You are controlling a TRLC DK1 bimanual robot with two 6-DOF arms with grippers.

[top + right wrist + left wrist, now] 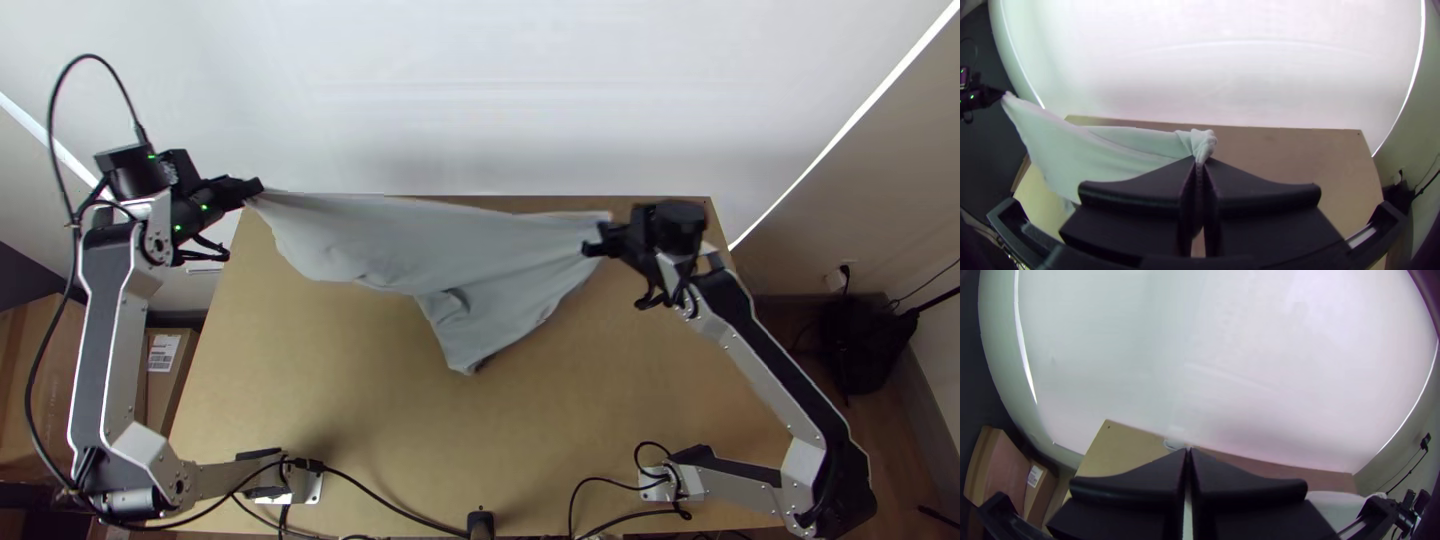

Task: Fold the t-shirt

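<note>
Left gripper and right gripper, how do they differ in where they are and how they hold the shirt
In the top view, the left gripper is by the table's far left corner; the right gripper is farther in from the far right one. The left gripper pinches a narrow end, while a bunched knob pokes past the right gripper's tips. Both hold the t-shirt.

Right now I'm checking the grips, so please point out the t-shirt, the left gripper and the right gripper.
T-shirt (430, 250): top view, middle of the grey cloth.
Left gripper (1188, 452): left wrist view, midway between its fingertips.
Right gripper (1201, 163): right wrist view, midway between its fingertips.
</note>
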